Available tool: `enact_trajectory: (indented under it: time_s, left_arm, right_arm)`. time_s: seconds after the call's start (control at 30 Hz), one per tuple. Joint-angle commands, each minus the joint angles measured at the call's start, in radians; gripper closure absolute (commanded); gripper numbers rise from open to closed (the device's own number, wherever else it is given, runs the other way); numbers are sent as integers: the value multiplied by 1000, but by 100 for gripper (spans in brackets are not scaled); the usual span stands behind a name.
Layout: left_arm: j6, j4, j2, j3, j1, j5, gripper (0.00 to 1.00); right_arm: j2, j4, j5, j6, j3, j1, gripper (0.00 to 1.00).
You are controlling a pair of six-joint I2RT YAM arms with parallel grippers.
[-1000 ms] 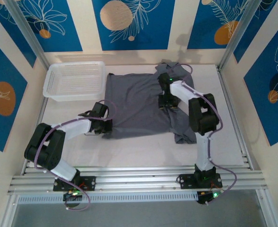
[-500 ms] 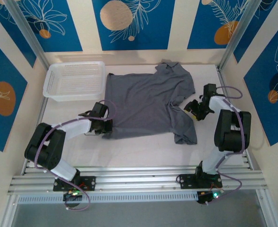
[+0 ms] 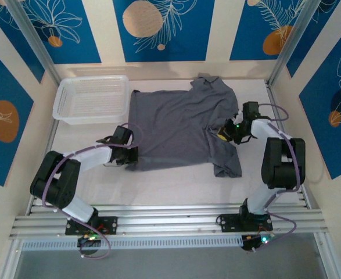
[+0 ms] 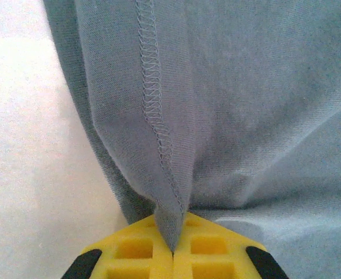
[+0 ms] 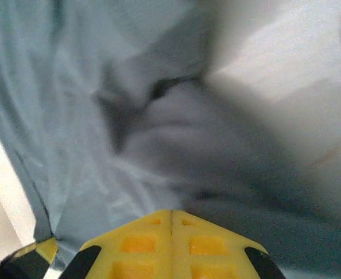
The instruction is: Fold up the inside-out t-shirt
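- The inside-out t-shirt (image 3: 179, 125) lies spread across the middle of the white surface (image 3: 176, 183); plain slate-grey, no print, mostly flat with soft wrinkles
- One sleeve sits rumpled at the far right; the other points toward the near right edge; the straight hem runs down the left side
- Left gripper (image 3: 129, 156) is at the near-left corner of the shirt; on the left wrist view its yellow pads are clamped together on a pinched ridge of cloth, and an exposed overlock seam runs straight down into them
- Right gripper (image 3: 225, 132) is at the shirt's right side, between the sleeves; its pads meet, closed; the blurred wrist view leaves it unclear whether cloth is caught
- A white mesh basket (image 3: 92, 99) stands just beside the shirt's far-left corner
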Motion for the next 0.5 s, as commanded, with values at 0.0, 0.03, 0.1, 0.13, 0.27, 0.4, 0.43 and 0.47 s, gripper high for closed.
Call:
enact_trajectory:
  time_s: [0.0, 0.03, 0.1, 0.13, 0.27, 0.4, 0.43, 0.47]
  left_arm:
    - [7, -26, -5, -5, 10, 1, 100]
    - [8, -25, -3, -5, 10, 2, 100]
    - [8, -22, 0, -5, 10, 5, 100]
    - [9, -23, 0, -3, 10, 8, 100]
    - [18, -25, -12, -9, 11, 21, 100]
    - [24, -4, -11, -13, 11, 52, 100]
    - [21, 0, -9, -12, 10, 54, 100]
    - [19, 3, -9, -13, 9, 53, 100]
  right_arm:
    - [-64, 37, -17, 76, -29, 150, 100]
    - [-57, 53, -3, 92, -33, 208, 100]
    - [-23, 46, 30, 105, -15, 298, 100]
    - [-22, 29, 68, 101, -7, 328, 100]
    - [-159, 17, 264, 115, -72, 267, 78]
    - [-224, 4, 381, 36, -137, 102, 34]
    - [-211, -3, 385, 13, -139, 59, 30]
    - [-192, -11, 379, -10, -135, 28, 28]
